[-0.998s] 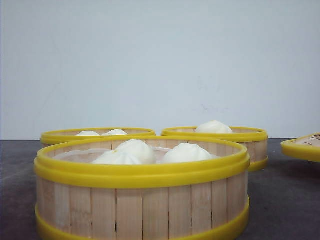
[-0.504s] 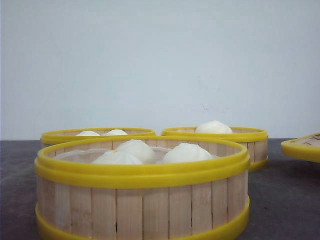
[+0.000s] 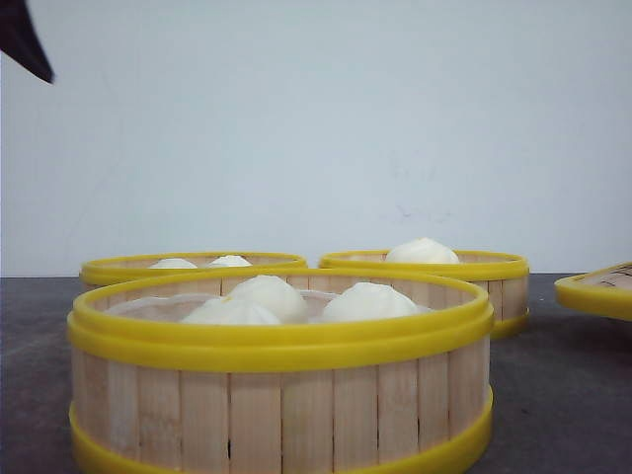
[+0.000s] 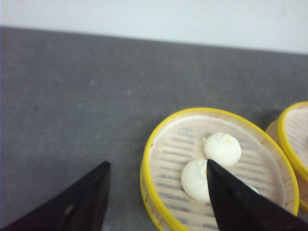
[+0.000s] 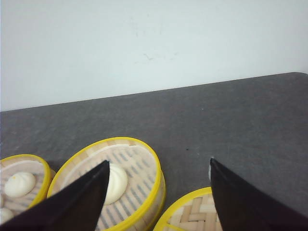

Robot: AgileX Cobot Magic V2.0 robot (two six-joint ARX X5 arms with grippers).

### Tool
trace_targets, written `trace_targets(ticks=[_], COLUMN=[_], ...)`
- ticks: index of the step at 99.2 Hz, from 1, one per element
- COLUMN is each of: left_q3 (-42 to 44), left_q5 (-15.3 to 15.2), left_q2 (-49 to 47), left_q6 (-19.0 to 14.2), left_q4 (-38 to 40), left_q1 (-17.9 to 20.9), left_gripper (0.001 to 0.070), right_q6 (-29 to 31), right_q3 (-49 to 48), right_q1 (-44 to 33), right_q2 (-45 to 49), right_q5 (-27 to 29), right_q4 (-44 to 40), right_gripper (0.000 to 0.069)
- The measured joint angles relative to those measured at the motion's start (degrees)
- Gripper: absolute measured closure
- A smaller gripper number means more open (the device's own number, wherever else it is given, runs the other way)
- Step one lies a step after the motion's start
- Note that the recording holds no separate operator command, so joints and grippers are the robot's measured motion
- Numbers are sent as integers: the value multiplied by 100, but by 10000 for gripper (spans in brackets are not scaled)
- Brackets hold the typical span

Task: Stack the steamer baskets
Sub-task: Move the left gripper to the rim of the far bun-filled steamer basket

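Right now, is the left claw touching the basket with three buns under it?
Apart. In the left wrist view the open left gripper hangs above the steamer basket, with grey table visible between its fingertips and the basket rim.

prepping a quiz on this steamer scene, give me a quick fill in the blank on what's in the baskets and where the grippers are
1. In the front view, the nearest steamer basket holds ___ white buns.
2. The back right basket shows ___ bun.
3. The left gripper hangs open above the back left basket, which holds ___ buns.
4. The woven lid lies under the ___ gripper.

Missing words: three; one; three; right
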Motion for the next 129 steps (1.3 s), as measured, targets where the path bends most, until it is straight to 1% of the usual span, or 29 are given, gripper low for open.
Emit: trace_targets(ticks=[12, 34, 46, 58, 89, 107, 129], left_q3=[549, 1222, 1462, 1517, 1519, 1528, 1537], left_q5=[4, 4, 4, 4, 2, 2, 4], left_q2=[732, 1917, 2518, 2986, 3578, 3700, 3895], left_q6=[-2, -7, -57, -109, -354, -422, -435], left_q4=[-227, -772, -1008, -1049, -962, -881, -844], left_q1=[-66, -66, -66, -66, -66, -66, -66], left_gripper=[322, 322, 322, 322, 325, 392, 403], right_q6=[0, 0, 0, 0, 0, 0, 0], right_q3=[2, 4, 4, 4, 4, 4, 4], right_q1=[59, 144, 208, 286, 315, 315, 315], right_q2=[11, 13, 28, 46, 59, 127, 205], right_q5=[0, 0, 0, 0, 4, 4, 4], right_q4=[68, 68, 66, 44, 39, 20, 15], right_gripper=[283, 283, 283, 283, 283, 283, 283])
